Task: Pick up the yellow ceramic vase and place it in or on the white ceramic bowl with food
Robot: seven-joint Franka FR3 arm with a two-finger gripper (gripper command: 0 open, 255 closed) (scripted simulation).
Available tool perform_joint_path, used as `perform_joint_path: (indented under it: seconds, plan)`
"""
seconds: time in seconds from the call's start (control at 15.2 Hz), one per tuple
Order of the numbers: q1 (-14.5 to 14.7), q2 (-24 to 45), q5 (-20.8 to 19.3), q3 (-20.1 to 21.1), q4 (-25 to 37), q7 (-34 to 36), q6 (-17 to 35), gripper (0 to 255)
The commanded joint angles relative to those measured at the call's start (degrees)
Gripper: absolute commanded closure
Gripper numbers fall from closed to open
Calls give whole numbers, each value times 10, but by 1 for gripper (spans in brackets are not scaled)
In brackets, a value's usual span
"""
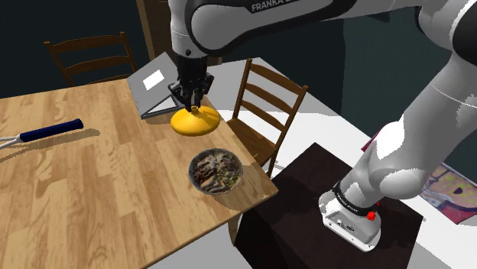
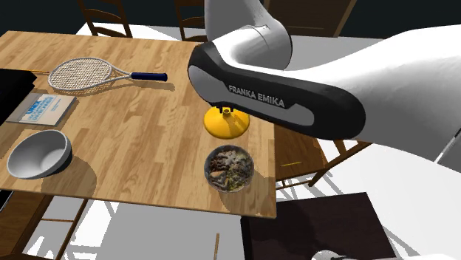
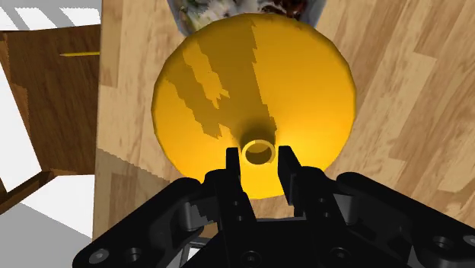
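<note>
Sitting upright on the wooden table (image 1: 92, 191), the yellow vase (image 1: 196, 122) is a glossy, squat piece: a wide rounded body that tapers to a short, narrow neck with a small round mouth. It stands near the table's edge, just beside the bowl of food (image 1: 217, 171) but not touching it.

Seen from the wrist, the tool (image 3: 259, 164) has its two black fingers (image 3: 232, 164) drawn in on either side of the neck, clasping it, while the vase's (image 3: 251, 91) body spreads out beyond them and a sliver of the bowl's rim shows past it.

From the shoulder, a grey slab with a white label (image 1: 157, 84) lies behind the vase and a wooden chair (image 1: 264, 99) stands at the table's edge.

Across the table, the second exterior view adds a racket (image 2: 81, 74), a blue-and-white booklet (image 2: 44, 107) and a plain grey bowl (image 2: 37, 154), all well apart from the vase (image 2: 225, 124), which the arm partly covers there.
</note>
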Motion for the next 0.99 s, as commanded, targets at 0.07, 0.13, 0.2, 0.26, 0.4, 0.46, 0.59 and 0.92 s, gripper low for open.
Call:
perform_joint_path:
  seconds: [0.07,0.13,0.2,0.26,0.4,0.46,0.59,0.92]
  plan:
    - [8,-62,24,8,-59,6,1,255]
    - [11,-82,32,10,-77,8,0,255]
    - [15,-103,40,12,-93,10,-3,255]
    - [19,-123,49,14,-109,12,-6,255]
    - [28,-163,65,17,-138,17,-14,255]
    - [35,-188,75,20,-156,21,-20,255]
    - [36,-185,75,21,-168,22,-5,255]
    - [36,-176,74,25,-199,23,35,255]
